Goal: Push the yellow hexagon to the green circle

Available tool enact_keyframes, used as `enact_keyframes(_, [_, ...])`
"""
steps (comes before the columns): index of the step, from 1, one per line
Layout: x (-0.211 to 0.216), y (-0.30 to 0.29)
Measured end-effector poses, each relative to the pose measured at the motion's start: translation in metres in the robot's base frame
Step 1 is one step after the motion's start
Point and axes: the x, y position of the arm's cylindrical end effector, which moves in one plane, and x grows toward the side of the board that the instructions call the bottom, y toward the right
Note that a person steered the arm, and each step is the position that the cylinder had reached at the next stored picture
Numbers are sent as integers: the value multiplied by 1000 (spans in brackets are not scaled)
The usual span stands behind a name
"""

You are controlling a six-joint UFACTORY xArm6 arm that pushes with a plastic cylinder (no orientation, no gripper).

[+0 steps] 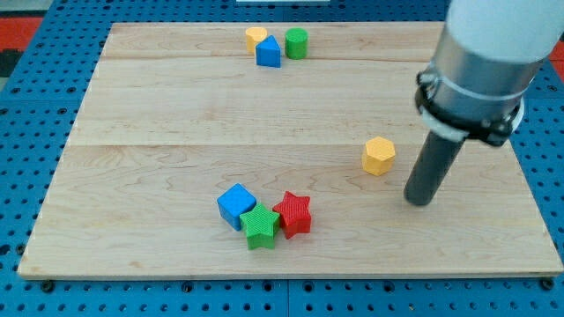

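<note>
The yellow hexagon lies on the wooden board at the view's right of centre. The green circle stands near the view's top edge, right of a blue block. My tip rests on the board just to the right of and below the yellow hexagon, a short gap apart from it. The arm's grey body fills the view's top right corner.
A yellow block sits behind the blue block at the top. A blue cube, a green star and a red star cluster at the view's bottom centre. The wooden board lies on a blue pegboard.
</note>
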Motion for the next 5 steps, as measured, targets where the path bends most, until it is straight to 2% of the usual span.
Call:
enact_keyframes(1, [-59, -46])
enact_keyframes(2, [-67, -87])
enact_keyframes(3, [-1, -72])
enact_keyframes(4, [-44, -115])
enact_keyframes(5, [-121, -122])
